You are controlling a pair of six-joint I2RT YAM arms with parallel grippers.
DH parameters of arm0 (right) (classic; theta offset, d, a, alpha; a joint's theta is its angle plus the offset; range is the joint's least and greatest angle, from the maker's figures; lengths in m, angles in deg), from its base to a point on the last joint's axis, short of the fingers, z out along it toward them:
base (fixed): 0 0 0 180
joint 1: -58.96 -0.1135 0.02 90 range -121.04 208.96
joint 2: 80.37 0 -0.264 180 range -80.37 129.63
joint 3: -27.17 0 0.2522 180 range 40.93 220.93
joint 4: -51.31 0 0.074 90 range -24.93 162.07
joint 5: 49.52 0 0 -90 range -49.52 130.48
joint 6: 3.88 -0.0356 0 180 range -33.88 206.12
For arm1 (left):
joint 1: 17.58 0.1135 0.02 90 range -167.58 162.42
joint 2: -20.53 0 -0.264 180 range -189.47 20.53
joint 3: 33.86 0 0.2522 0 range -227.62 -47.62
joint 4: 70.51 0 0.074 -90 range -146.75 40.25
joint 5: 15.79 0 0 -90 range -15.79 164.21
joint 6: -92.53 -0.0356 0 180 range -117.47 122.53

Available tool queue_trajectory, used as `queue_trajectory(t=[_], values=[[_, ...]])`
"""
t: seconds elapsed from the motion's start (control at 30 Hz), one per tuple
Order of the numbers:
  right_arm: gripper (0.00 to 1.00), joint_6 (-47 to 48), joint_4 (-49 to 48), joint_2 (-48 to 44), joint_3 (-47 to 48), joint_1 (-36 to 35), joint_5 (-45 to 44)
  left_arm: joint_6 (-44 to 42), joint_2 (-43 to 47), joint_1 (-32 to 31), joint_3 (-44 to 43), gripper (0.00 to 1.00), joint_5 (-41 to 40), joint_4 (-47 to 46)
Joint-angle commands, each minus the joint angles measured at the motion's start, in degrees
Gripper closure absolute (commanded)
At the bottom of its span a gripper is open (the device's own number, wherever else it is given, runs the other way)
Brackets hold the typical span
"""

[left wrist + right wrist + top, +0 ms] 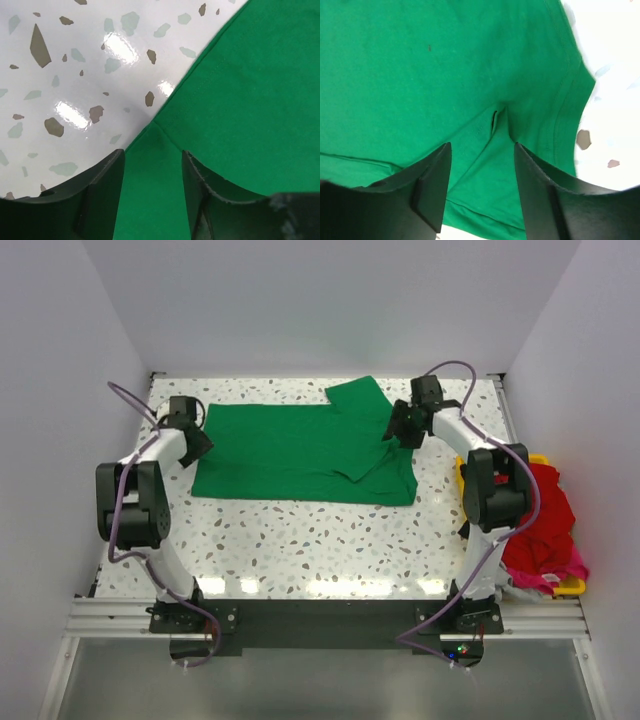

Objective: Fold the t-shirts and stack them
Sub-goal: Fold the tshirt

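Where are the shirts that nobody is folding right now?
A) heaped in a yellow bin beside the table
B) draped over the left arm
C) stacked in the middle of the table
A: the red and pink shirts sit piled in the yellow bin off the table's right side; only the green shirt lies on it.

One tabletop, three cameras: one high and wide, two close.

Top view from above and behind the arm bases (185, 618), looking down over the whole speckled table (300, 540) and the green t-shirt (290, 450). Left wrist view very near, aimed down past the left gripper (152, 160) at the shirt's edge and bare table. Right wrist view as near, aimed down past the right gripper (482, 150) at green cloth and a sliver of table. Shared by all three: shirt and tabletop.
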Motion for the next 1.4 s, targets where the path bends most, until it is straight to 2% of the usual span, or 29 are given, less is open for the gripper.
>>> queue_trajectory(t=[0.0, 0.23, 0.37, 0.53, 0.83, 1.37], values=[[0.41, 2.8, 0.5, -3.3, 2.3, 0.0, -0.4, 0.0, 7.1, 0.7, 3.4, 0.44, 1.3, -4.2], [0.44, -2.5, -7.5, -13.3, -13.1, -5.4, -1.2, 4.1, 16.4, -0.4, 13.9, 0.44, 7.1, -10.0], [0.44, -6.4, -12.7, -14.8, -20.0, -10.2, -1.8, 5.3, 18.7, -1.8, 18.7, 0.46, 9.3, -12.9], [0.44, -10.9, -19.6, -14.2, -25.4, -12.2, -0.4, 5.3, 19.6, -3.0, 21.5, 0.47, 9.6, -15.2], [0.46, -15.5, -25.7, -13.0, -27.9, -12.5, 2.0, 5.3, 19.2, -3.0, 25.9, 0.50, 9.0, -17.2], [0.50, -17.6, -25.3, -9.7, -26.1, -14.8, 0.4, 5.5, 18.5, -2.9, 27.2, 0.52, 8.9, -17.8]])
